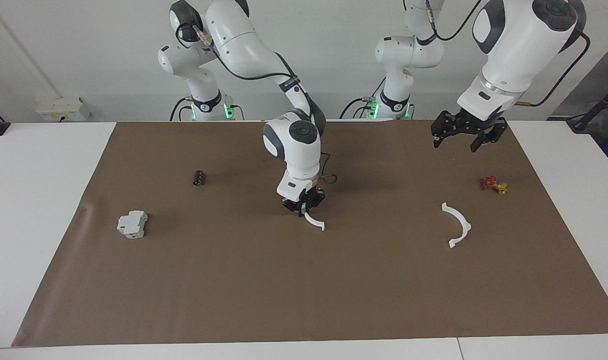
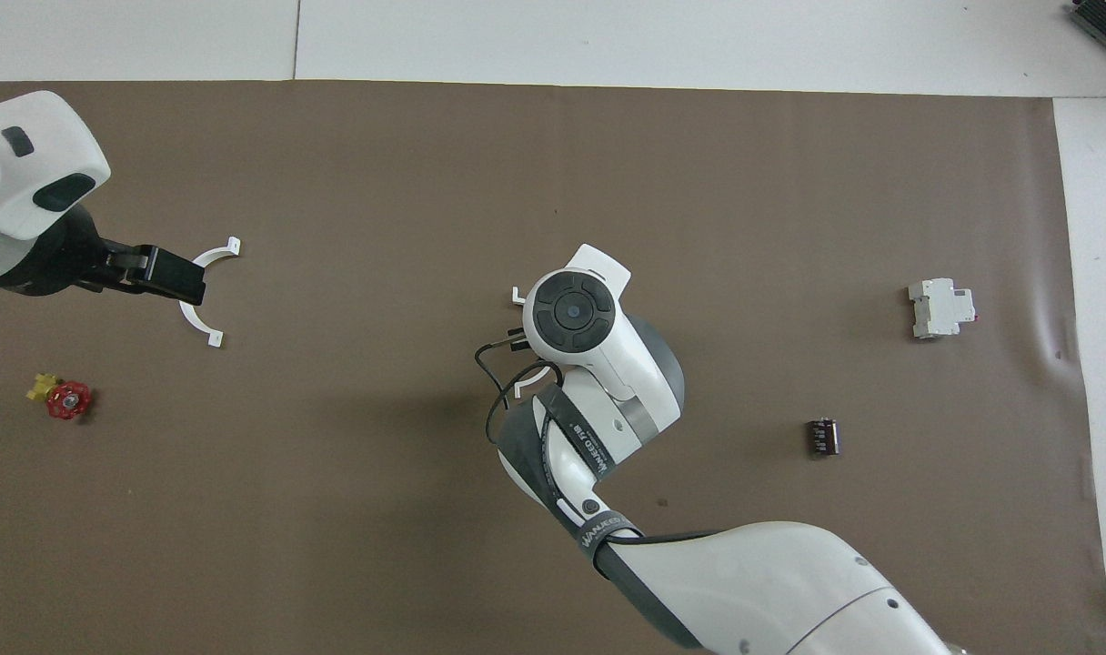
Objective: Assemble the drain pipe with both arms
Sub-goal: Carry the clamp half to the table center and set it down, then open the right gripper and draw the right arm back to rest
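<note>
A white surface (image 1: 44, 210) carried a brown mat (image 1: 304, 290), on which lay a white half-ring piece (image 1: 458, 224) near a red-and-yellow valve (image 1: 494, 185) toward the left arm's end, and a black cylinder (image 1: 198, 177) and grey-white block (image 1: 132, 224) toward the right arm's end.

The right arm (image 1: 244, 42) bends down over the table's middle, wrist vertical, right gripper (image 1: 303, 211) clamped tight, pointing straight down; the left arm (image 1: 519, 35) waits raised, left gripper (image 1: 458, 142) spread wide, hanging downward.
</note>
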`<move>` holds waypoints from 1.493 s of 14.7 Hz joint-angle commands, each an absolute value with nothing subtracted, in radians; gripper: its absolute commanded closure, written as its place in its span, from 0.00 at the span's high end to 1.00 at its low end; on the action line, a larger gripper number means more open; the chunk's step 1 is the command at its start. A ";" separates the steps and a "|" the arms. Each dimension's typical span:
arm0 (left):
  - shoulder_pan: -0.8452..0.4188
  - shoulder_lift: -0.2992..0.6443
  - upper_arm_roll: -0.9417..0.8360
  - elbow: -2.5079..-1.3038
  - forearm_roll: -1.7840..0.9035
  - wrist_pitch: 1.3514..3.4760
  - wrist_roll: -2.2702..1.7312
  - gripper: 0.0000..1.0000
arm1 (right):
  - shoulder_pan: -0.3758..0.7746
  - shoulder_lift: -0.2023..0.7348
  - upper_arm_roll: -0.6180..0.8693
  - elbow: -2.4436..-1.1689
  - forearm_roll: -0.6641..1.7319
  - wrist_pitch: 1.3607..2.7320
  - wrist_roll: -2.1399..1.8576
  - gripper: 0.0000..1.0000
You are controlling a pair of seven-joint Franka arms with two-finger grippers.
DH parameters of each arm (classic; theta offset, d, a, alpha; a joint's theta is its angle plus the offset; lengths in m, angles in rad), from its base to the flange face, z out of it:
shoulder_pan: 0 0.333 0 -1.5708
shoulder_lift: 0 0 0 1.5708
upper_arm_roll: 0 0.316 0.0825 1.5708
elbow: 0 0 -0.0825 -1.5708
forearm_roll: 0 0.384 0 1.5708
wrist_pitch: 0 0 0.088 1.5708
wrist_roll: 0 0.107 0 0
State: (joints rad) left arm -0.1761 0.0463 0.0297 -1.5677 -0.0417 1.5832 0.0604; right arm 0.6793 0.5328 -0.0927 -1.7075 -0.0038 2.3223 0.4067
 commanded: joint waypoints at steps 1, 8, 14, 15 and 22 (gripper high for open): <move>-0.178 0.015 0.031 -1.606 -0.031 1.608 0.055 1.00 | 0.681 0.526 -0.094 -1.730 -0.023 2.350 0.397 0.56; -0.176 0.015 0.031 -1.608 -0.031 1.614 0.058 1.00 | 0.667 0.419 -0.095 -1.717 -0.006 2.244 0.413 1.00; -0.172 0.006 0.063 -1.703 -0.003 1.762 0.058 1.00 | 0.507 0.215 -0.141 -1.706 -0.018 2.068 0.405 1.00; -0.172 0.015 0.070 -1.713 -0.003 1.796 0.057 1.00 | 0.473 0.190 -0.143 -1.701 -0.021 2.037 0.405 1.00; -0.126 0.055 0.104 -1.958 -0.003 2.146 -0.080 1.00 | 0.229 0.028 -0.144 -1.675 -0.025 1.757 0.217 1.00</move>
State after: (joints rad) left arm -0.1334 0.0790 0.0915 -1.8531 -0.0203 2.0416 -0.0446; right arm 0.2847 0.0650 -0.1588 -1.6686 -0.0062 1.8234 0.2681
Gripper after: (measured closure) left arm 0.000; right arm 0.000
